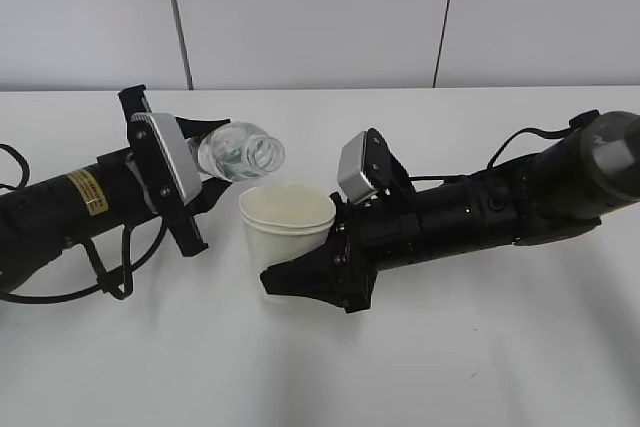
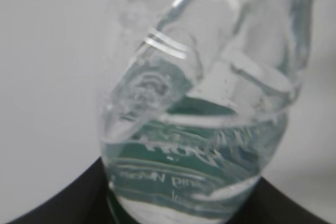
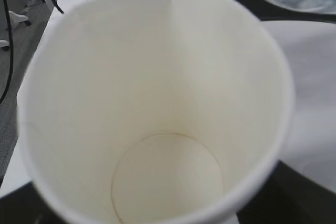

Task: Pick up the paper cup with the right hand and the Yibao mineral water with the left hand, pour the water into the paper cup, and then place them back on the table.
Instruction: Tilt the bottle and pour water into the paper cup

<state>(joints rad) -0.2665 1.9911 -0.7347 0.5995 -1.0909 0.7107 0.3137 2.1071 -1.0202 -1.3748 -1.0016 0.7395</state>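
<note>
No text reads clearly: the bottle (image 2: pixel 199 145) label's white print (seen reversed) and the left arm's yellow label (image 1: pixel 87 192) are illegible.

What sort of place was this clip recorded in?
Probably a lab or test room: a bare white table against plain white wall panels, holding only a paper cup and a water bottle. The right wrist view shows grey floor with white furniture feet.

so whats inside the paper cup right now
Looking down into the paper cup from the right wrist view, only its cream wall and round bottom show; no pooled water is plain. The Yibao mineral water is tipped, mouth near the rim. A thin clear film cannot be ruled out.
</note>
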